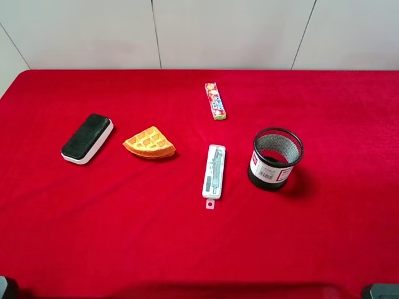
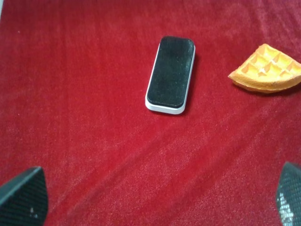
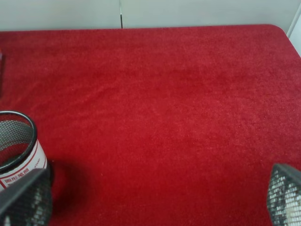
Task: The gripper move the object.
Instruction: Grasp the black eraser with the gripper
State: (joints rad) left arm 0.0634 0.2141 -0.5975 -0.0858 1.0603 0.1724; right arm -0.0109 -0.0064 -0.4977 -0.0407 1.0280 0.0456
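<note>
While the rounded rectangular eraser block [image 1: 87, 138], black felt over a white plastic base, lies felt-up on the left part of the red cloth-covered table [image 1: 124, 249], its long axis runs diagonally in the high view, from near left to far right. An orange waffle wedge [image 1: 149, 143] sits just beside it, not touching. The left gripper [image 2: 155, 200] is well apart from the block, fingers spread wide, pinching nothing. The right gripper [image 3: 155, 197] is likewise spread, well away from a black mesh cup [image 3: 16, 141].

My gripper [image 3: 155, 197] has its fingers [image 3: 26, 197] far apart above the red cloth [image 3: 178, 94]; the mesh cup [image 3: 16, 141] stands well beyond and below the fingers.
</note>
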